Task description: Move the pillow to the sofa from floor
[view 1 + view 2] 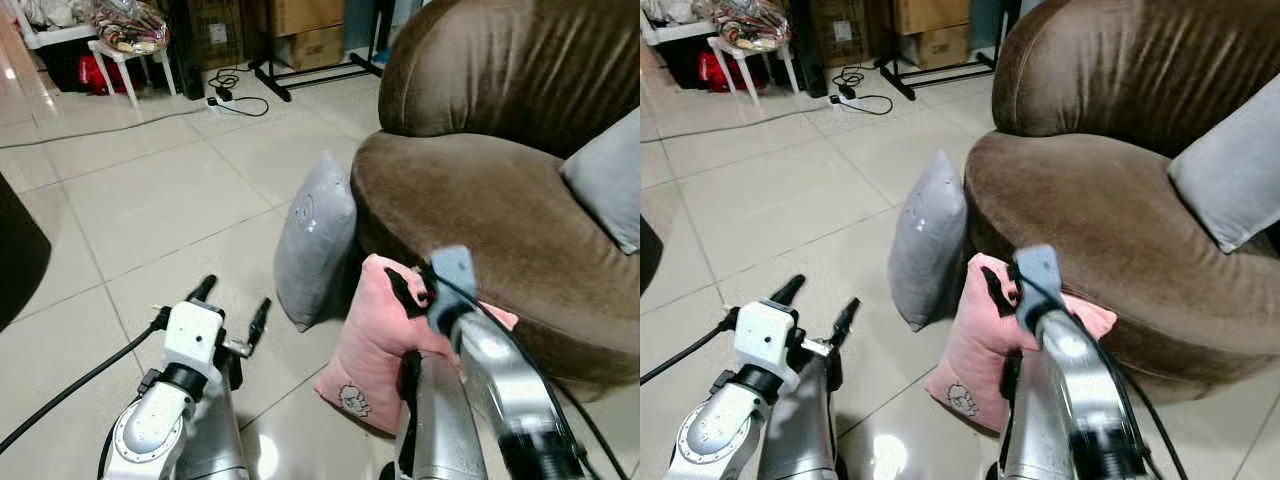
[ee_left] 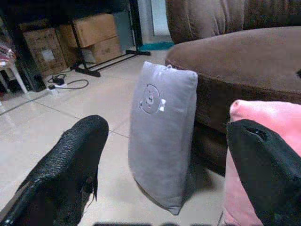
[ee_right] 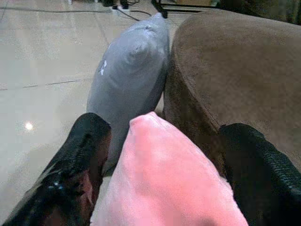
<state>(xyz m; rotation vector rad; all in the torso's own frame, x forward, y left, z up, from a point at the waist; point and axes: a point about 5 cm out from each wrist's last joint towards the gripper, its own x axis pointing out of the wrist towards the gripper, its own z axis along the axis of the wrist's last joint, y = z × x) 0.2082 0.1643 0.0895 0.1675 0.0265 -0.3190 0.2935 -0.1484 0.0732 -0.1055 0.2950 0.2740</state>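
pink pillow (image 1: 375,345): on the tile floor (image 1: 150,200), stood on its lower edge, leaning against the front of the brown sofa (image 1: 500,200). Small printed figure near its bottom corner.
right gripper (image 3: 164,165): at the pillow's top edge, fingers (image 3: 80,155) spread wide, one on each side of the pink corner. Not clamped; can't tell if the pads touch the fabric.
left gripper (image 1: 232,305): low over the floor, left of the pink pillow, well apart from it. Fingers released, nothing between them.
grey pillow (image 1: 315,240): upright on the floor, just beside the pink one on the far side, leaning on the sofa base. Round emblem on its face.
sofa seat: one light grey cushion (image 1: 610,185) lying at its right side.
background: white stool (image 1: 125,50) with a bag on it, cardboard boxes (image 1: 300,30), power strip and cables (image 1: 225,95) on the floor.
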